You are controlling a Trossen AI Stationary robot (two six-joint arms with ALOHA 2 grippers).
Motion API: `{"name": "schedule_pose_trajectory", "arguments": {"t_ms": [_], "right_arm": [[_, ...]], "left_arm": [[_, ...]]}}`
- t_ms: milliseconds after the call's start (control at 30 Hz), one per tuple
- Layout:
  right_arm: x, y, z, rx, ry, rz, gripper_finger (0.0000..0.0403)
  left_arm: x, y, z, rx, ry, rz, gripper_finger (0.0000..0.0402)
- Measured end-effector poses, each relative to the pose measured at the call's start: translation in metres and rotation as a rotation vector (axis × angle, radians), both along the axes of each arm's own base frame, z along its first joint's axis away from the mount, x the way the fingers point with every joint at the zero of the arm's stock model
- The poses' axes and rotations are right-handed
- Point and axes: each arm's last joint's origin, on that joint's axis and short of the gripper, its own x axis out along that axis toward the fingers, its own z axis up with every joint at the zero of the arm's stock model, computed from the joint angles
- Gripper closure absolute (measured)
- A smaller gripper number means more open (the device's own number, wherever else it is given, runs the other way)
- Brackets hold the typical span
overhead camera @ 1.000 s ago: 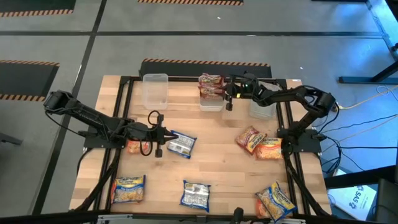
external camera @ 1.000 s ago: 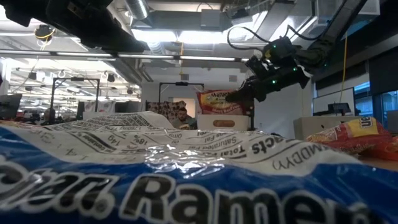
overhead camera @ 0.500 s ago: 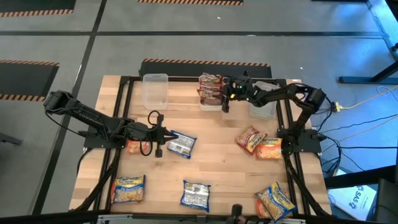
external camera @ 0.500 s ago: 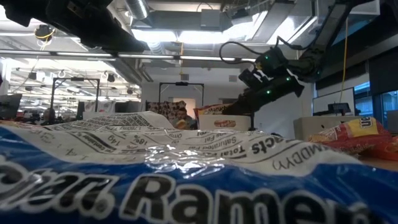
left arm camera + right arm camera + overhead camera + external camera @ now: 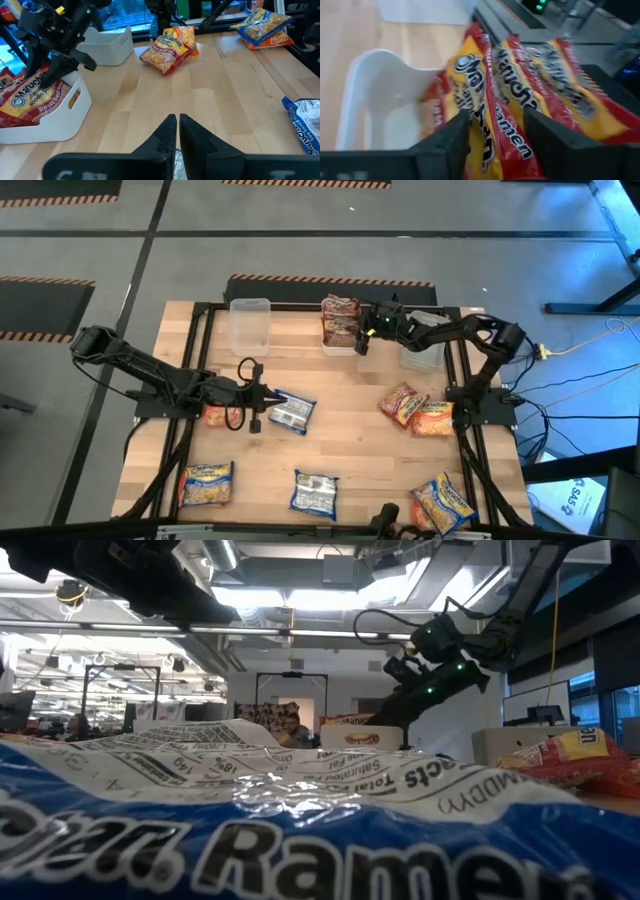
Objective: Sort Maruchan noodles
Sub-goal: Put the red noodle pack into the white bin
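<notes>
Right gripper [image 5: 360, 340], fingers spread, hangs over the white plastic bin [image 5: 340, 346] (middle of the far edge) holding crinkly red-maroon Maruchan packets [image 5: 520, 95]; left gripper [image 5: 177, 131], pinched empty, hovers over mid-table

The right gripper [image 5: 362, 340] is hanging over the middle bin [image 5: 340, 346] at the table's far edge, its fingers standing apart on either side of the packets [image 5: 510, 95] leaning together inside that bin. Just to its right another bin [image 5: 424, 356] is sitting; well to its left a third bin [image 5: 250, 326] is standing. Nearer the front, right of this gripper, two packets [image 5: 415, 408] are lying overlapped.

The left gripper [image 5: 262, 397] is hovering over mid-table with fingers together; a packet [image 5: 293, 412] is lying just ahead of it, another [image 5: 216, 416] beneath its wrist. At least four more packets [image 5: 314, 493] are lying along the front edge.
</notes>
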Motion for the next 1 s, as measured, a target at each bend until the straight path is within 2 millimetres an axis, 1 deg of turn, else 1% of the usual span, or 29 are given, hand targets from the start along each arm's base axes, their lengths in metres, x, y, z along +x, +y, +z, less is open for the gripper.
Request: {"name": "schedule_pose_trajectory", "arguments": {"t_ms": [133,267,333,400,467,567,700,767,867,1000], "right_arm": [[-0.003,0.001,0.012,-0.025,-0.018,-0.014,0.0193],[-0.004,0.008,0.026,-0.037,-0.034,0.007,0.0183],[-0.003,0.016,0.036,-0.041,-0.043,0.025,0.0183],[-0.004,0.028,0.047,-0.015,-0.050,0.045,0.0183],[-0.004,0.046,0.060,0.041,-0.066,0.077,0.0183],[-0.006,0.082,0.079,0.162,-0.085,0.173,0.0182],[-0.011,0.135,0.091,0.367,-0.061,0.301,0.0182],[-0.013,0.159,0.092,0.461,-0.025,0.350,0.0182],[-0.017,0.193,0.087,0.576,0.071,0.385,0.0182],[-0.025,0.224,0.078,0.741,0.181,0.321,0.0182]], "left_arm": [[0.000,0.000,0.000,0.000,0.000,0.000,0.0385],[0.000,0.000,0.000,0.000,0.000,-0.001,0.0385],[0.000,0.000,0.000,0.000,0.000,-0.001,0.0385],[0.000,0.000,0.000,-0.001,0.000,-0.003,0.0385],[0.000,0.000,0.000,-0.002,0.000,-0.007,0.0385],[0.000,0.000,0.000,-0.007,0.000,-0.007,0.0385],[0.000,0.000,0.000,-0.026,-0.002,-0.001,0.0385],[0.000,0.000,0.000,-0.030,-0.002,-0.001,0.0385],[0.000,-0.001,0.000,-0.044,0.000,-0.025,0.0385],[0.000,-0.002,0.000,-0.063,-0.001,-0.023,0.0385]]}}
